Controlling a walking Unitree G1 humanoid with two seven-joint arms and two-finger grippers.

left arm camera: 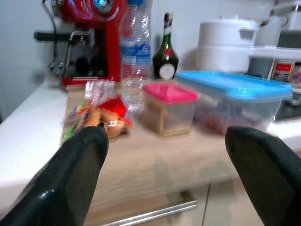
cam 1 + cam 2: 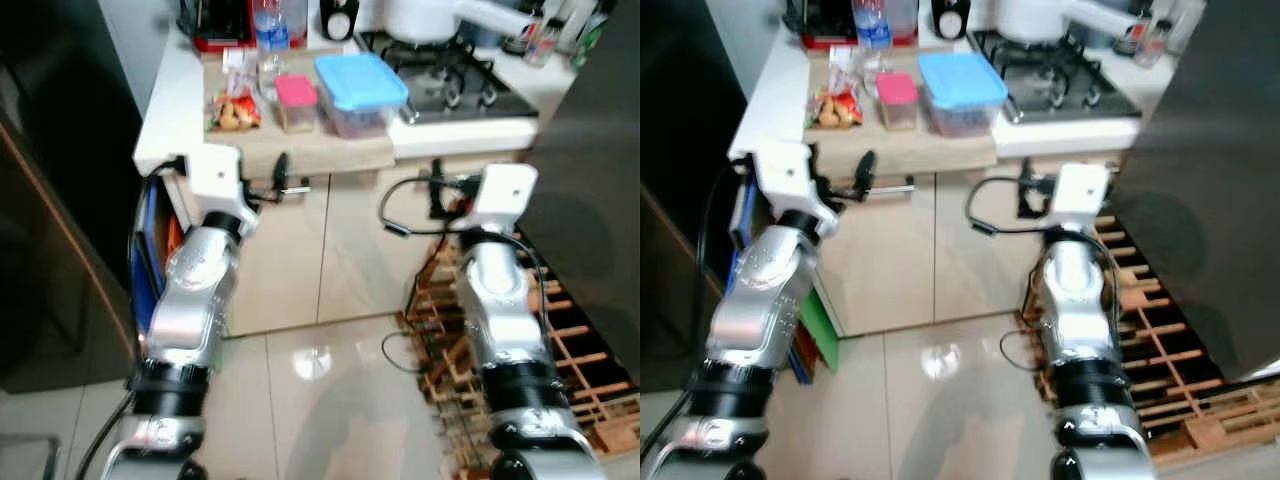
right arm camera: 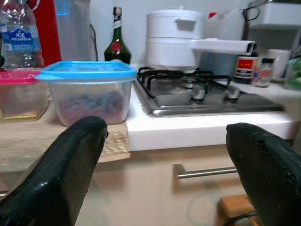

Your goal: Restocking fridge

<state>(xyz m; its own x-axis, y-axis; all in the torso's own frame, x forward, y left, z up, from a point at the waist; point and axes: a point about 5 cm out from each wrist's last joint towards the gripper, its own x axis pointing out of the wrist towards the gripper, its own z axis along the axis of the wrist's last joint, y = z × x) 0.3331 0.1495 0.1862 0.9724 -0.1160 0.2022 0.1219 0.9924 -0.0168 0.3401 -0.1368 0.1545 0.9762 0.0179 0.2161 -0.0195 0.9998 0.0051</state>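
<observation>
On counter (image 2: 180, 90): tub (image 2: 361, 92), pot (image 2: 295, 102), snacks (image 2: 233, 110). Both grippers' jaws wide, empty; approach level, centre left gripper (image 1: 167, 155) on pot before closing.

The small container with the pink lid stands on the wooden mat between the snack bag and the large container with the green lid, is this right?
Not quite: the large container has a blue lid, not green, as the left wrist view shows. The rest holds: the small container with the pink lid stands on the wooden mat between the snack bag and it.
</observation>
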